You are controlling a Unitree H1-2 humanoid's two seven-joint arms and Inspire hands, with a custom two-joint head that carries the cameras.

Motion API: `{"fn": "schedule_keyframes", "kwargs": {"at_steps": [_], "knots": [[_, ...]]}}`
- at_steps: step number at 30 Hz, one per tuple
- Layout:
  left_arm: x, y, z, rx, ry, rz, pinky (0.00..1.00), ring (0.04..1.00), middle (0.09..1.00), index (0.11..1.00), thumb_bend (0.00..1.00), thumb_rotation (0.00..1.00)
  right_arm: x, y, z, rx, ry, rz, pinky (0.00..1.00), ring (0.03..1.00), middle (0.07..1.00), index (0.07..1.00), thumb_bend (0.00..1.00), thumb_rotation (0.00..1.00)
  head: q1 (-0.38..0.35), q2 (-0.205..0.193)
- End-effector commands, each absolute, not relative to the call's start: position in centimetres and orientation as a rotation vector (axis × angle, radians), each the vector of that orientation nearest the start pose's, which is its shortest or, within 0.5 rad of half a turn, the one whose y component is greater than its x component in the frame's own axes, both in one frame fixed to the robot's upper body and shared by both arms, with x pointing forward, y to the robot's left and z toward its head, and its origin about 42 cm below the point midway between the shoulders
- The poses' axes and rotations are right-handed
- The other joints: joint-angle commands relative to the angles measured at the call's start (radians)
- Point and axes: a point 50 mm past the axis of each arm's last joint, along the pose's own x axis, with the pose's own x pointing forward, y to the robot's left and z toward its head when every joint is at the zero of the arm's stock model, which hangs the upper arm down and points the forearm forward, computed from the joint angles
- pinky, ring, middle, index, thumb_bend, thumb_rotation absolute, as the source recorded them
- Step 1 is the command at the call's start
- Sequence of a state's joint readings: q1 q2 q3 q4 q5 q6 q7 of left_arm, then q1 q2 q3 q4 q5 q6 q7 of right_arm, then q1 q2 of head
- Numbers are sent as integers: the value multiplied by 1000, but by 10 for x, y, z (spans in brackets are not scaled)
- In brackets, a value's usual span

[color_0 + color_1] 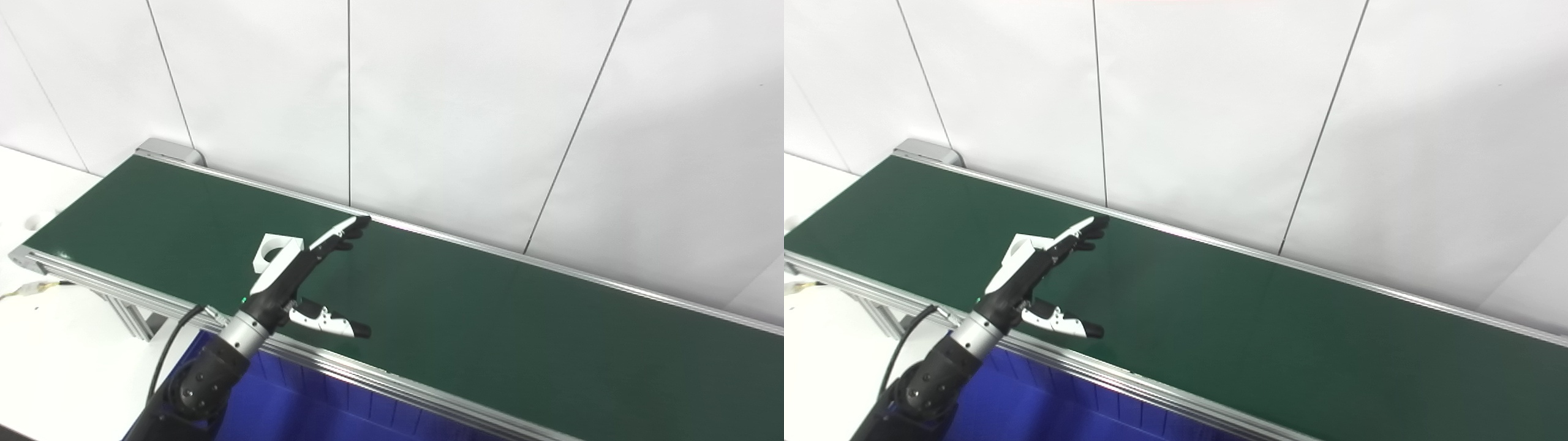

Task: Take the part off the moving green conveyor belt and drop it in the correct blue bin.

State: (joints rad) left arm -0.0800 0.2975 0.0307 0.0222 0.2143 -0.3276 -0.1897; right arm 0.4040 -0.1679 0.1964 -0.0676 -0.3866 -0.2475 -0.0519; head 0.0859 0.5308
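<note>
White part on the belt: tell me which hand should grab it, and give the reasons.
Left. The left hand is over the green conveyor belt, open with fingers and thumb spread, right beside the white part. The right hand is out of view. A blue bin sits just below the belt's near edge.

A white panelled wall (pixel 465 110) stands behind; a white table (pixel 55 361) carries a cable (pixel 24 290).
</note>
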Motion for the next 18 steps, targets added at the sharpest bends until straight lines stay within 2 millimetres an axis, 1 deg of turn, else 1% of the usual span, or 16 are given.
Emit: {"fn": "schedule_keyframes", "kwargs": {"at_steps": [1,3,5,8,13,18], "knots": [[318,303,163,582,-378,-209,884,927,961,953,826,275,134,-220,55,-460,-27,190,632,724,776,834,818,141,-16,6],[324,309,165,600,-373,-209,870,924,962,953,830,268,134,-218,56,-457,-28,190,639,725,778,833,821,141,-42,16],[329,313,167,614,-367,-204,864,923,960,951,834,262,134,-217,58,-458,-27,187,642,722,779,832,828,138,-51,21],[336,318,169,640,-365,-197,890,931,956,944,833,242,134,-215,60,-468,-30,185,640,714,770,825,840,140,-66,29],[350,327,169,683,-337,-189,903,937,954,939,838,235,135,-214,61,-476,-36,182,632,708,768,825,844,163,-97,45],[362,334,170,743,-302,-181,890,939,959,943,843,177,136,-212,62,-481,-43,178,630,702,765,819,856,164,-110,55]]}}
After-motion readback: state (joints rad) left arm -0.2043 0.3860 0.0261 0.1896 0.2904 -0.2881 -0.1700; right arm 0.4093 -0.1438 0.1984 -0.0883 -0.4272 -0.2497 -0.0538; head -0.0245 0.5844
